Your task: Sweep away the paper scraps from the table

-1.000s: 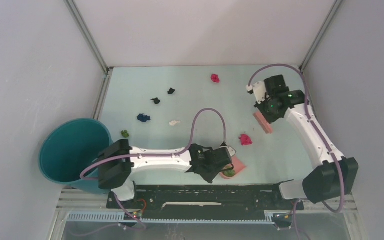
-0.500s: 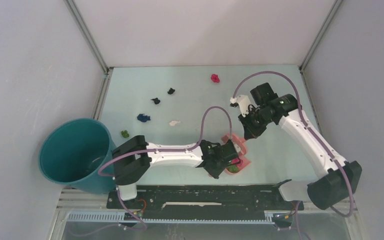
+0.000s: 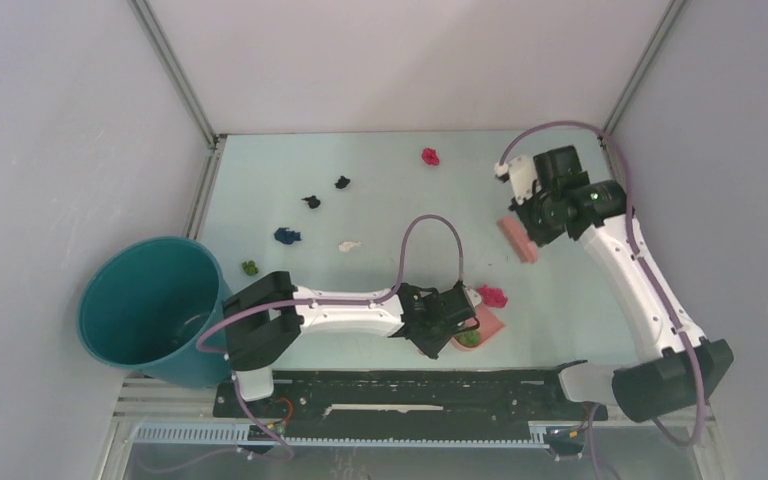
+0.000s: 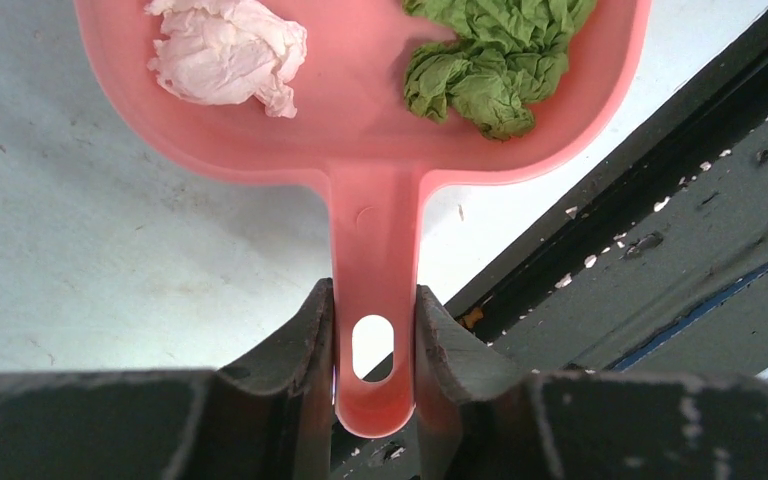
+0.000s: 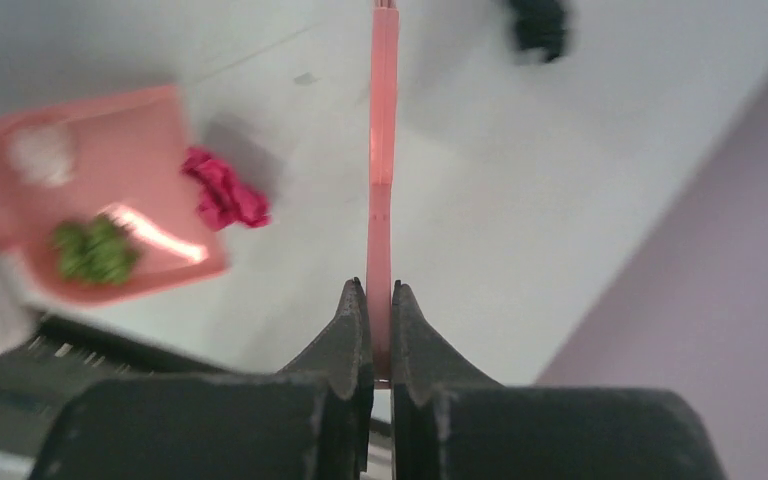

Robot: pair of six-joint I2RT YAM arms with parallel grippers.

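Drawing brush back from magenta scrap (image 3: 492, 296) at dustpan (image 4: 360, 120) lip.
Clamping brush (image 3: 516, 241) in right claw (image 5: 381, 290), beyond and right of scrap; clamping dustpan in left claw (image 4: 372, 300).

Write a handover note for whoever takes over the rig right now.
Left gripper: shut on the dustpan handle, pan at the near edge of the table.
Right gripper: shut on the brush, which is beyond the pan, toward the right side.
Done: green wad and pale wad are in the pan.
Left: magenta wad at the pan's lip, not in. Farther out: far magenta scrap, black scrap, second black scrap, dark blue scrap, white scrap, green scrap. Pan not yet emptied into the teal bucket.
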